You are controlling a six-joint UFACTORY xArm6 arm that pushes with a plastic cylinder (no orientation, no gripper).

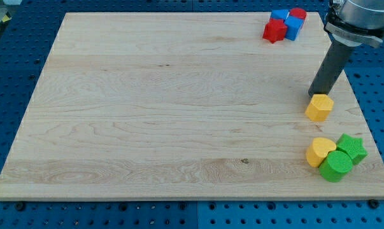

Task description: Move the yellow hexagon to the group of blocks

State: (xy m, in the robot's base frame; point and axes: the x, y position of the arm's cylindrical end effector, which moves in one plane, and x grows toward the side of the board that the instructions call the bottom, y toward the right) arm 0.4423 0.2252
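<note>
The yellow hexagon (320,107) lies on the wooden board (179,108) at the view's right. My tip (312,95) stands just above it, at its upper left edge, touching or nearly touching it. Below the hexagon, near the bottom right corner, sits a group: a yellow heart-shaped block (320,151), a green star (351,147) and a green round block (336,166), packed together. A gap of bare board separates the hexagon from this group.
A second cluster sits at the top right corner: a red star-like block (274,30), a red round block (298,13) and two blue blocks (293,27), (279,15). The arm's grey body (360,16) hangs over the board's right edge.
</note>
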